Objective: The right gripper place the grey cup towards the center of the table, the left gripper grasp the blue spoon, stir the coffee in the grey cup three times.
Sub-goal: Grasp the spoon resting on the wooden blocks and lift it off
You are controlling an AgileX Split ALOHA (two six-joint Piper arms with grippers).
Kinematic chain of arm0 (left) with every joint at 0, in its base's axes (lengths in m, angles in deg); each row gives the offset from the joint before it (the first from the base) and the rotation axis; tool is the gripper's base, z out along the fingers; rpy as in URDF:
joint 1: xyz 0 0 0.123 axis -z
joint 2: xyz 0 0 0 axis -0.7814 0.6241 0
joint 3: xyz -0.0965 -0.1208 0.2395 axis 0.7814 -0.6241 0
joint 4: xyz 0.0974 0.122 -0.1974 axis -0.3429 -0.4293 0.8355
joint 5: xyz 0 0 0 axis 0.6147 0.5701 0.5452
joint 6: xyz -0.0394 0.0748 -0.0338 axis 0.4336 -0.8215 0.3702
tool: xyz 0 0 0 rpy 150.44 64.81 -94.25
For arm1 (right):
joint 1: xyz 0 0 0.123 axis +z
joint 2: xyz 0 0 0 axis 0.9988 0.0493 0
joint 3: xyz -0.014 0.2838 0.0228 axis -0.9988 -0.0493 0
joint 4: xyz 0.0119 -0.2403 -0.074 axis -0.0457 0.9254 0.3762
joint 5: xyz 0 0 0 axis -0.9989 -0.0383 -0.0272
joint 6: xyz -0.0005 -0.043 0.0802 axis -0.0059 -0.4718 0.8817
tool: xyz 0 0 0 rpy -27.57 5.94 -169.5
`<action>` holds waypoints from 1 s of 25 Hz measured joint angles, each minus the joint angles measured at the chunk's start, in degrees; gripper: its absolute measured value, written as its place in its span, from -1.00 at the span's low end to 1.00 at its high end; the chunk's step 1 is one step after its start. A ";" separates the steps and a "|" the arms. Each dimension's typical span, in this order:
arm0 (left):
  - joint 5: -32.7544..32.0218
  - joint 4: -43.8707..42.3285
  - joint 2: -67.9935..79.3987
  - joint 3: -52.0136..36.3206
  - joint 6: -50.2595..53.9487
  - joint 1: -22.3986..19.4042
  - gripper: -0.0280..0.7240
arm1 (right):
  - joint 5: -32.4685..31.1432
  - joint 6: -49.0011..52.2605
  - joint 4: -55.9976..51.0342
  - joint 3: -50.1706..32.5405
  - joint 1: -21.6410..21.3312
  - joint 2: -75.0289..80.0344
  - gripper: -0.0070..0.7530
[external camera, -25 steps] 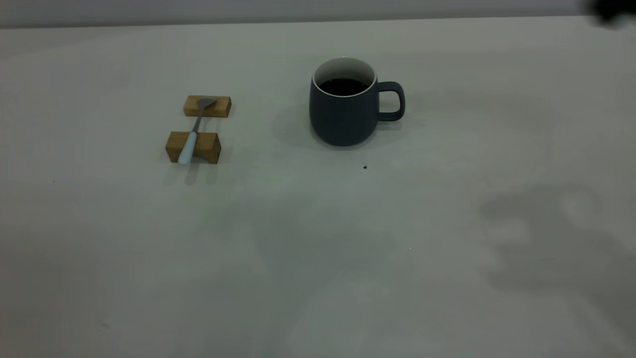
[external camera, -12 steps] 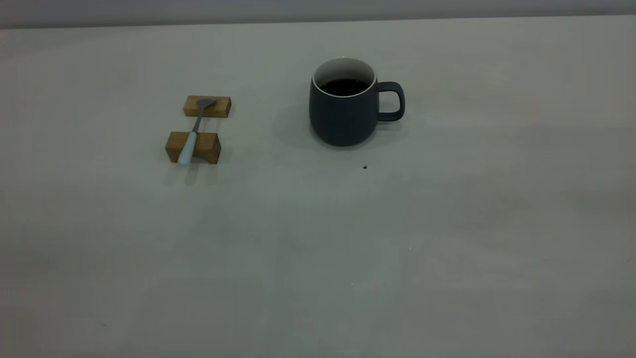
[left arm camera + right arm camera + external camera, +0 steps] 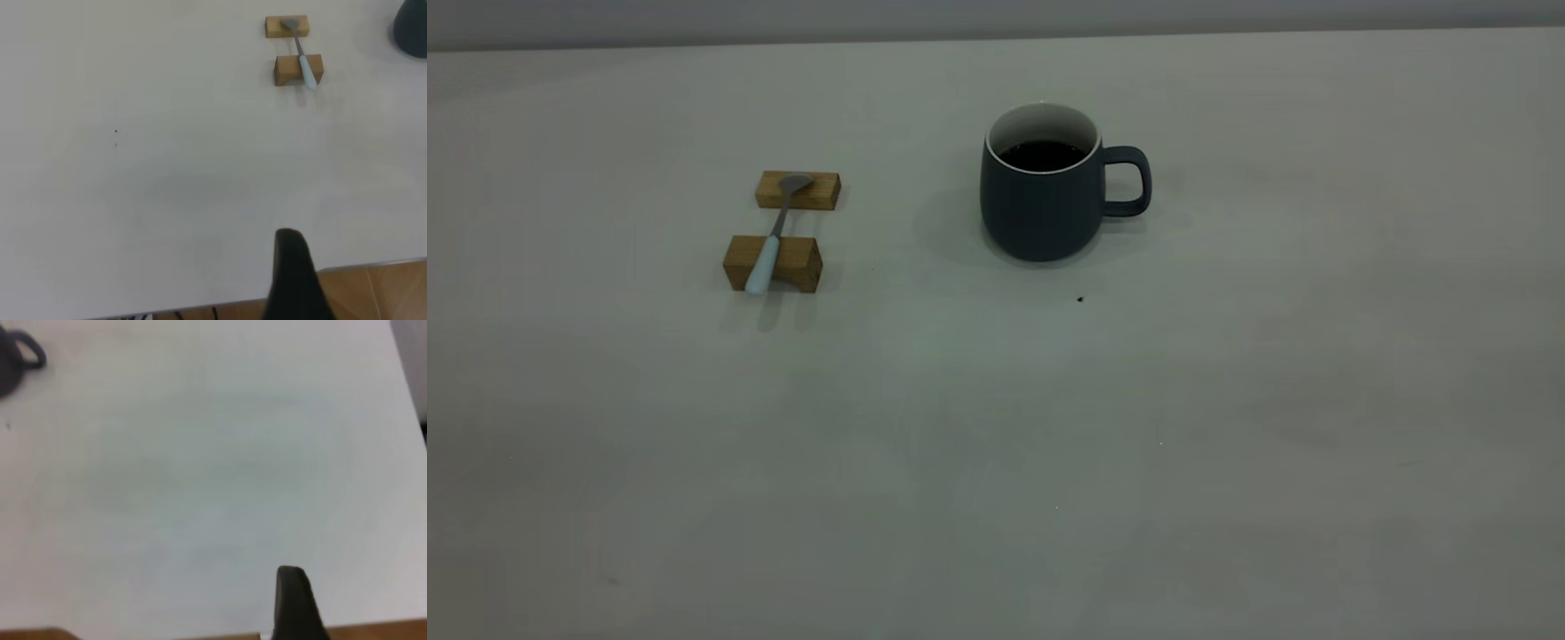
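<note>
The grey cup (image 3: 1040, 200) stands upright on the table (image 3: 996, 427), a little behind its middle, handle pointing right. Dark coffee (image 3: 1042, 156) fills it partway. The blue spoon (image 3: 769, 240) lies left of the cup across two wooden blocks, bowl on the far one. Neither gripper appears in the exterior view. The left wrist view shows a black part of my left gripper (image 3: 292, 273) at the table's edge, far from the spoon (image 3: 303, 57). My right gripper (image 3: 293, 600) also sits at a table edge, far from the cup (image 3: 13, 363). Nothing is held.
Two brown wooden blocks (image 3: 798, 189) (image 3: 774, 263) carry the spoon. A tiny dark speck (image 3: 1080, 300) lies in front of the cup. Brown floor (image 3: 373, 287) shows past the table edge by the left gripper.
The dark blurred shape at the top right corner of the exterior view and its shadow on the table's right side have gone. Cup and spoon have not moved.
</note>
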 joint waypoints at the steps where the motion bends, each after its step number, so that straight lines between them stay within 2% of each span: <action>1: 0.00 0.00 0.00 0.00 0.00 0.00 0.57 | 0.00 0.00 0.00 0.00 0.00 -1.69 0.37; 5: 0.00 0.00 0.00 0.00 0.00 0.00 0.57 | -0.25 0.21 0.12 0.00 0.00 -5.79 0.37; 25: 0.00 0.05 0.00 0.00 0.00 0.00 0.57 | -0.30 0.21 0.12 0.00 0.00 -5.93 0.37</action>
